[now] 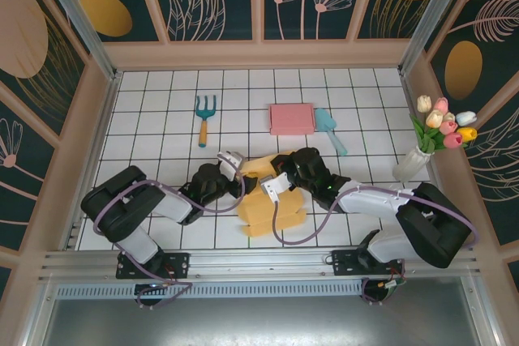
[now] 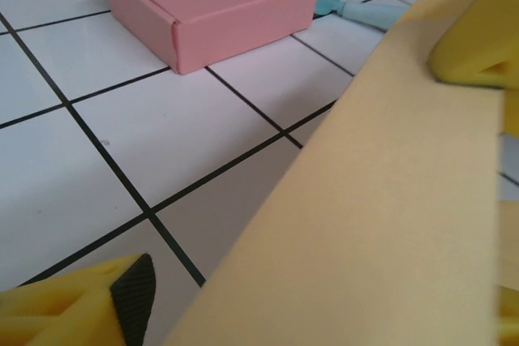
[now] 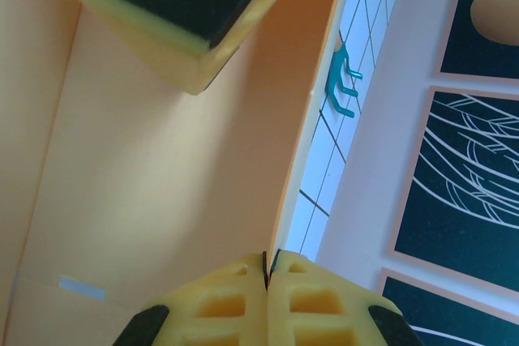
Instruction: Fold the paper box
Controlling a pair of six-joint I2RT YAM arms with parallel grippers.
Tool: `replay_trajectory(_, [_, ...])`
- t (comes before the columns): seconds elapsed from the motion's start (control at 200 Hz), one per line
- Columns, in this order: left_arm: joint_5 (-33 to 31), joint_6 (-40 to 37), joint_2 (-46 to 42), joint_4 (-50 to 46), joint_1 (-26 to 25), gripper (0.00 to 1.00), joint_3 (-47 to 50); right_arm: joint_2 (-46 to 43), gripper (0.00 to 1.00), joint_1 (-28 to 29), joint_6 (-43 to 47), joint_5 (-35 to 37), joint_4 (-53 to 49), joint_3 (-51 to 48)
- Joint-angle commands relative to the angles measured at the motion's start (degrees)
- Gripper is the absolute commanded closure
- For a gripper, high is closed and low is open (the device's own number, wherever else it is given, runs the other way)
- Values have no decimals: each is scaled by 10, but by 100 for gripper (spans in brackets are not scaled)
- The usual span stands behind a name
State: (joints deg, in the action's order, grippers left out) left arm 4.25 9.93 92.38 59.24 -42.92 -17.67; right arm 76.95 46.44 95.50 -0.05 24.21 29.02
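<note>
The yellow paper box (image 1: 272, 210) lies between both arms. The right gripper (image 3: 266, 269) pinches its wall edge; the left gripper (image 2: 296, 172), spread, straddles a raised flap from the left.

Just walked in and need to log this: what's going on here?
Two arms are folding a yellow paper box between them. The right gripper is shut on one thin wall edge; the left gripper is open, a flap lying between its fingers. The box looks only partly formed.
</note>
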Motion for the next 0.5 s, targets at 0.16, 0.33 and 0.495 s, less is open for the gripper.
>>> replay_trajectory(0.16, [20,59,-169,-5,-2,2,95,15,100,-4,-8,-15,-77,-4])
replay_trajectory(0.33, [-50,104,-292,-90,-1,12,135,13,100,-4,-10,-15,-81,-4])
replay_trajectory(0.495, [-24,144,-363,-120,-2,36,156,11,100,-4,-11,-10,-88,-4])
